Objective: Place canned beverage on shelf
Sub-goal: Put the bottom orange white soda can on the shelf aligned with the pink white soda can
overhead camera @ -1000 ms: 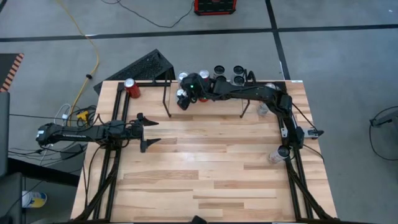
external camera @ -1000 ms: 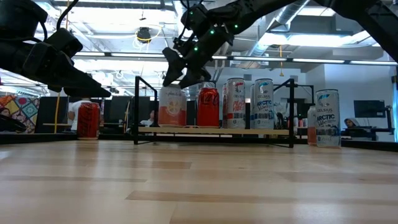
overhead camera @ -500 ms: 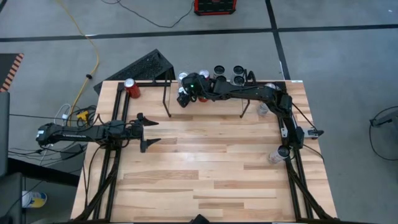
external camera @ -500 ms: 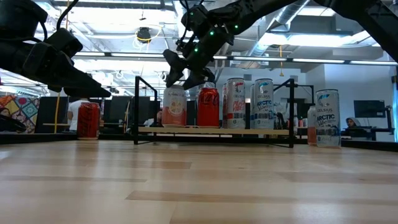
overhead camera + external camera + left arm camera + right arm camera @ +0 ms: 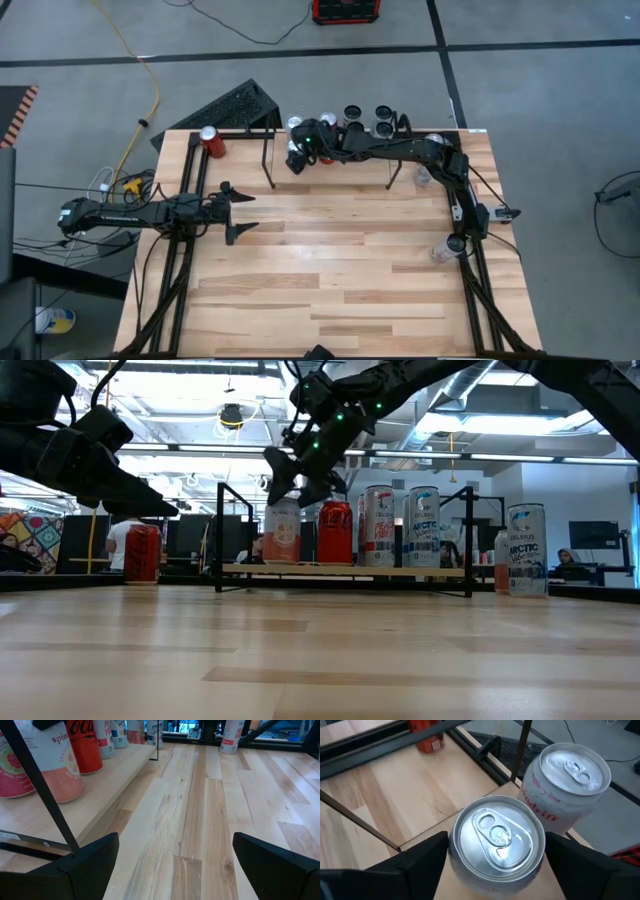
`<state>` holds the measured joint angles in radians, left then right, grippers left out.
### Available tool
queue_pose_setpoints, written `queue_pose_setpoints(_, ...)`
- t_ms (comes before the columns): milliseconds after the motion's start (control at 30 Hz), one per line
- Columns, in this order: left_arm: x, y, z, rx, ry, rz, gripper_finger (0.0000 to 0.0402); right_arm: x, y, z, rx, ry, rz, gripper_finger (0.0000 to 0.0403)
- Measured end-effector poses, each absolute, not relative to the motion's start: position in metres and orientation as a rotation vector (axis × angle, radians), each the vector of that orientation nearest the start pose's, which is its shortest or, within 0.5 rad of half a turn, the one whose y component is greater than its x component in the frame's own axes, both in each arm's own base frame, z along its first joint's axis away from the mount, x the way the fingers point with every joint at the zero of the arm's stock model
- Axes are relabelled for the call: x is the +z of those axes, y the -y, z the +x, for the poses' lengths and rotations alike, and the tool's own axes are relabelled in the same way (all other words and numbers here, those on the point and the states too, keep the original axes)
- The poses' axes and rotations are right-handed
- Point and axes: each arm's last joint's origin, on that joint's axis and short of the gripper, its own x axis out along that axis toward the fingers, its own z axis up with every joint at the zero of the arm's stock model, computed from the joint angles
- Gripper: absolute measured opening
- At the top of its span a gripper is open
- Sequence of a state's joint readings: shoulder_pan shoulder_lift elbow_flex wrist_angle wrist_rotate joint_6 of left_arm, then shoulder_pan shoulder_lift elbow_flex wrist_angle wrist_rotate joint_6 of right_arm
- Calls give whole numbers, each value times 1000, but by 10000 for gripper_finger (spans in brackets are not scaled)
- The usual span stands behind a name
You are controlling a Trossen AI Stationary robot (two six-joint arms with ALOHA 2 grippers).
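A pink-and-white can [image 5: 497, 840] stands upright on the light wood board [image 5: 400, 571] of the low black-rod shelf [image 5: 268, 160], at its left end. My right gripper [image 5: 497, 855] reaches down over it from above [image 5: 295, 488] and is open around its top. A second pink can [image 5: 567, 785] stands just beyond it. A red can [image 5: 334, 532] and four white cans [image 5: 400, 525] stand farther along the board. My left gripper [image 5: 238, 211] hangs open and empty over the table's left side. My right gripper has the can's upper wall [image 5: 457, 865], just under the rim, between its two fingers, one on each side. The fingers slant down from above. The can stays upright with its base on the shelf board [image 5: 282, 563].
A red can [image 5: 211, 141] stands at the table's far left corner. More cans stand by the right edge [image 5: 447, 247] [image 5: 526, 550]. Black tubular rails [image 5: 185, 250] run along both sides. The wood table [image 5: 330, 260] lies bare in front of the shelf.
My right gripper has opened a little more around the pink-and-white can on the shelf board. The can has stayed upright with its base on the board.
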<state>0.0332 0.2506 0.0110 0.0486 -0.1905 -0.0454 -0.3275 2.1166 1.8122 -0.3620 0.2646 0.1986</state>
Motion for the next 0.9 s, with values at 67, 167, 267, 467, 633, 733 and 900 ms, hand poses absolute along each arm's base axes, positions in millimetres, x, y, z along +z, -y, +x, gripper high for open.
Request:
queue_pose_setpoints(67,151,-9,111,227,-185,-30,377,253,163,456,-635,-618,207,359)
queue_pose_setpoints(167,151,-9,111,227,-186,-30,377,256,163,456,-632,-607,198,362)
queue_pose_setpoints(267,151,-9,111,227,-185,-30,377,265,163,455,-622,-571,186,362)
queue_pose_setpoints(467,151,-9,111,227,-185,-30,377,280,159,452,-599,-540,135,361)
queue_pose_setpoints(633,151,-9,111,227,-185,-30,377,299,146,440,-495,-603,80,351)
queue_pose_setpoints(733,151,-9,111,227,-185,-30,377,303,131,433,-451,-686,25,324)
queue_pose_setpoints(900,151,-9,111,227,-185,-30,377,299,114,435,-394,-749,-68,244)
